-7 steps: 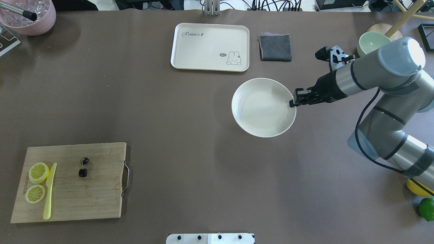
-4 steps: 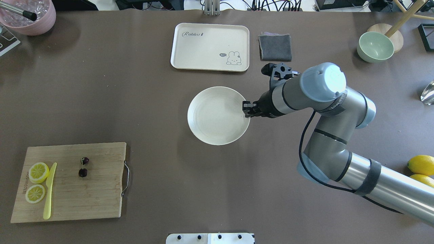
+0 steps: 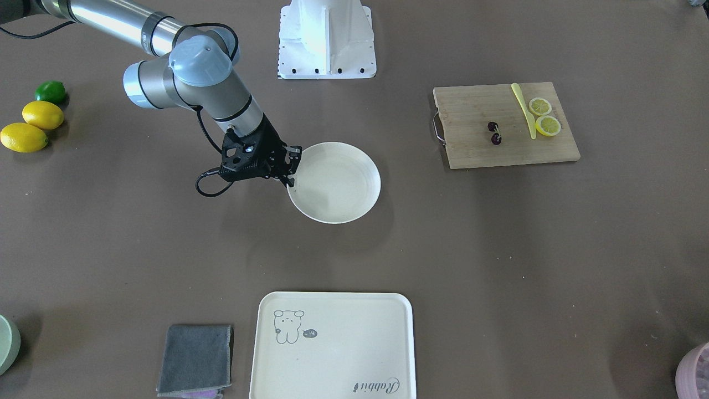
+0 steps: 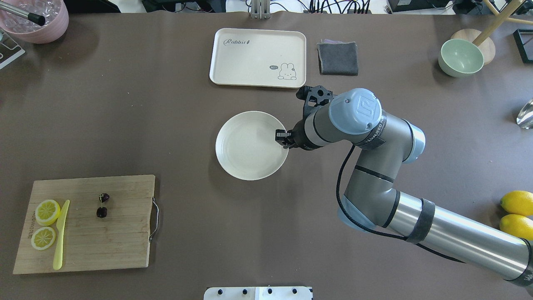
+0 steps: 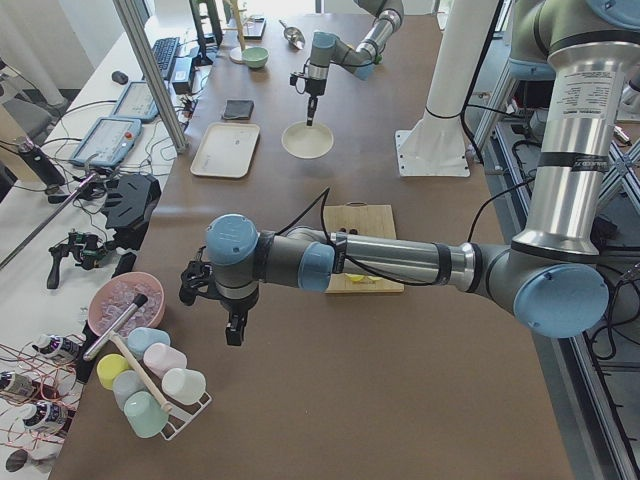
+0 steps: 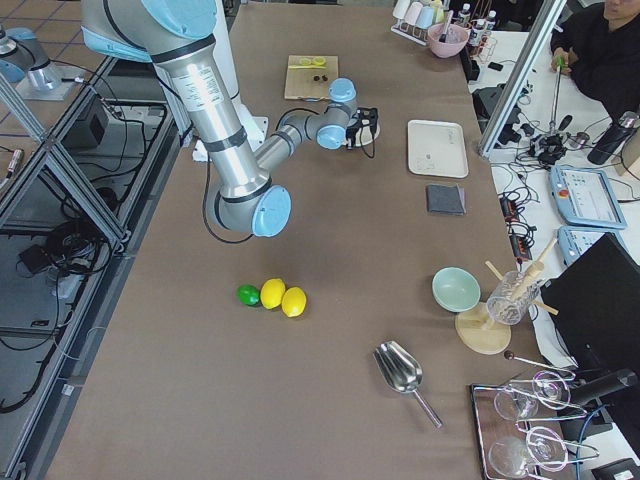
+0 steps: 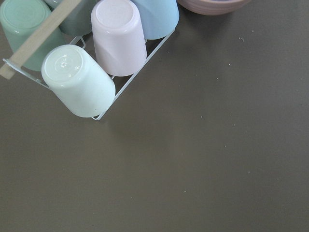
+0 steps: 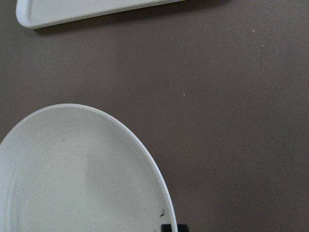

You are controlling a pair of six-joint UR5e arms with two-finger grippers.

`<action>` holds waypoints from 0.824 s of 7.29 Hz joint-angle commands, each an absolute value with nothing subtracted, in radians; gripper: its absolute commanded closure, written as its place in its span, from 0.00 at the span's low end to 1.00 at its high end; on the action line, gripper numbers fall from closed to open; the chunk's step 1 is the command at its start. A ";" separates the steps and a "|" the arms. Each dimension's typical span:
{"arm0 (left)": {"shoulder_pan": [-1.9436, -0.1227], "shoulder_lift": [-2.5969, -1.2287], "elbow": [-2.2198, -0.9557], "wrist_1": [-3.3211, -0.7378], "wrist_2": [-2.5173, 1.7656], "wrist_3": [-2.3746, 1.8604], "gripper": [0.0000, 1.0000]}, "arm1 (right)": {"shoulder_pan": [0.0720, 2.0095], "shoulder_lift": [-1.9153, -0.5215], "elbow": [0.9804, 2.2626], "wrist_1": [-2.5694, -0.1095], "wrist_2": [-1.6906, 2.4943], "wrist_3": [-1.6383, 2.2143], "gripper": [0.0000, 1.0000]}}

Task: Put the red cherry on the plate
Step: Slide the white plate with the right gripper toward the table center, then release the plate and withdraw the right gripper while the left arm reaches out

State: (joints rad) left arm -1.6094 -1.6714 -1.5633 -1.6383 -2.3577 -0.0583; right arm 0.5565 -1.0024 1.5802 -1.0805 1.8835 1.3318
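The red cherry (image 4: 102, 205) is a dark pair lying on the wooden cutting board (image 4: 125, 237) at the near left, and it also shows in the front view (image 3: 494, 133). The cream-white plate (image 4: 247, 146) is held just above mid-table with nothing in it. My right gripper (image 4: 282, 138) is shut on the plate's right rim; the wrist view shows that rim (image 8: 145, 150) right at the fingers. Far from both, my left gripper (image 5: 235, 325) hangs over bare table beside a cup rack. It shows only in the left side view, empty, and I cannot tell whether it is open or closed.
A rabbit-printed tray (image 4: 258, 56) and a grey cloth (image 4: 338, 58) lie behind the plate. Lemon slices (image 4: 47, 211) and a yellow knife (image 4: 61, 235) share the board. A green bowl (image 4: 460, 57) stands far right, lemons (image 4: 516, 203) near right, and a pink bowl (image 4: 37, 23) far left.
My right gripper has carried the plate leftward above the table, from right of centre to the middle. The cherry and the board have not moved.
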 commanded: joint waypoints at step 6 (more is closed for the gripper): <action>-1.609 -1.689 -1.580 -1.638 -2.365 -0.063 0.02 | 0.551 -0.985 1.561 -1.077 1.835 1.336 0.00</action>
